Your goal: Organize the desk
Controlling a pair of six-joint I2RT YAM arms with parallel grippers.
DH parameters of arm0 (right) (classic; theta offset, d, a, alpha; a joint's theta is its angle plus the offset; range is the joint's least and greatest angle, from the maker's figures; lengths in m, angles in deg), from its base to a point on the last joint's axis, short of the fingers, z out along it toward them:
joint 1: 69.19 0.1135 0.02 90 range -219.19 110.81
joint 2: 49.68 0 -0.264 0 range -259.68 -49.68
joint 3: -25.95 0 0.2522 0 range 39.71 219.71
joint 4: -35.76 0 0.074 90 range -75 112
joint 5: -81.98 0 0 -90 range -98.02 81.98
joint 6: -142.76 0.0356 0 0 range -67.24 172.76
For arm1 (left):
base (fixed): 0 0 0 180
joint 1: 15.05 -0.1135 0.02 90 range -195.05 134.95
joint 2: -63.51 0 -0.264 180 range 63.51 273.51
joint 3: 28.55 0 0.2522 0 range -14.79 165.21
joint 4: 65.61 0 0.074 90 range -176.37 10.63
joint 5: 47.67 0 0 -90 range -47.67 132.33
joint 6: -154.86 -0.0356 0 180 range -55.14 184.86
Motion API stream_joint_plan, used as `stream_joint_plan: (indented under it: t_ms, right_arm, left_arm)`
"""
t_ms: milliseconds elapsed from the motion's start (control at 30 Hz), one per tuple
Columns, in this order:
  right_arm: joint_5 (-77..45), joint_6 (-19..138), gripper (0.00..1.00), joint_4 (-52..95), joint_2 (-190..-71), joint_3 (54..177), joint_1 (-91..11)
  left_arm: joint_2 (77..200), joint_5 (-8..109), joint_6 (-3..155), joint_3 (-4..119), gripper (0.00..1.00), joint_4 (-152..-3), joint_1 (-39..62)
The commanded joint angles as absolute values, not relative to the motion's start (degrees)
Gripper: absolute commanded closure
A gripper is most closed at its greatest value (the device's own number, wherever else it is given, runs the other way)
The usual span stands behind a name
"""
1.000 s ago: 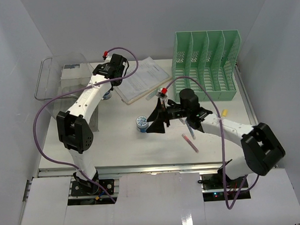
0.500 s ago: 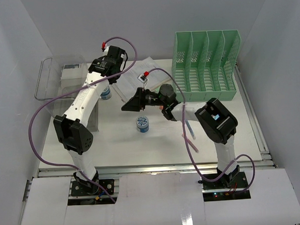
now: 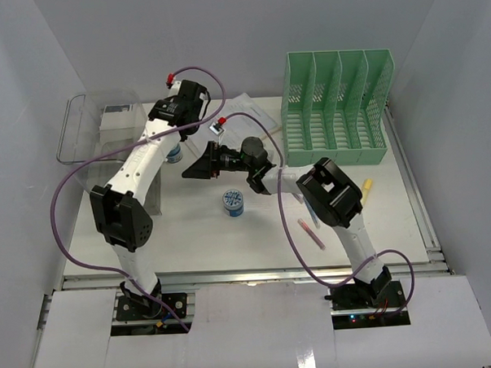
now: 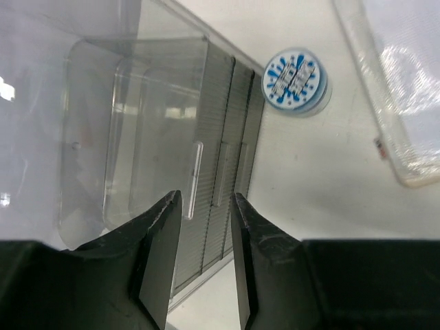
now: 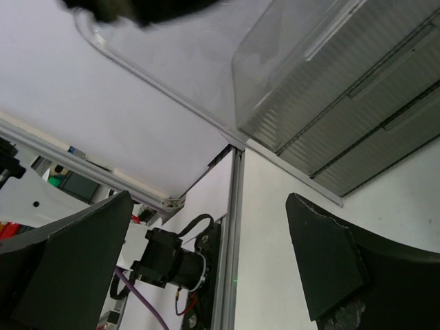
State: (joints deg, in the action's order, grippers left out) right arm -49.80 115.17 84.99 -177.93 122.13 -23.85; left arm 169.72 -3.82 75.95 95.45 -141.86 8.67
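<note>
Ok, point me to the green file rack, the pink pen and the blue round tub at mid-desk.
green file rack point(image 3: 342, 154): top view, front wall
pink pen point(image 3: 311, 234): top view, mid-barrel
blue round tub point(image 3: 232, 202): top view, lid centre

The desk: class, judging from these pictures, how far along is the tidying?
Done: nothing clearly; the green rack looks empty. In hand: nothing; the left gripper, by the clear drawer unit, and the right gripper are both open. Left: a blue roll, a second one, sleeved papers, pens and a yellow item lie loose on the desk.
</note>
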Motion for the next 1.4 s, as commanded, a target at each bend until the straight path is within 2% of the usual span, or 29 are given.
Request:
stream_joint_plan:
  t_ms: [0,133,233,433,800,1100,1367]
  right_arm:
    - [-50.7,110.2,0.01,79.4,-181.8,130.3,-23.5]
    - [-47.1,105.0,0.25,66.2,-185.1,140.3,-23.6]
    - [-44.7,107.1,0.31,64.5,-189.5,146.0,-23.6]
    - [-41.5,110.9,0.31,64.6,-196.3,156.2,-23.1]
    - [-40.2,113.4,0.31,65.7,-198.5,160.1,-21.2]
    - [-42.0,113.1,0.31,63.8,-198.5,158.6,-20.9]
    - [-34.3,105.7,0.31,58.5,-200.3,170.7,-20.3]
  left_arm:
    - [164.8,0.1,79.0,104.8,0.52,-140.5,8.6]
    - [156.2,14.3,85.2,100.6,0.45,-135.4,8.6]
    - [149.3,22.2,86.8,93.9,0.36,-130.3,8.6]
    - [139.1,27.3,88.9,82.1,0.32,-126.2,8.7]
    - [128.8,31.9,92.9,72.2,0.32,-126.0,8.6]
    - [125.7,31.1,94.5,71.1,0.32,-127.3,8.7]
    - [122.9,29.6,94.8,70.9,0.32,-128.6,8.6]
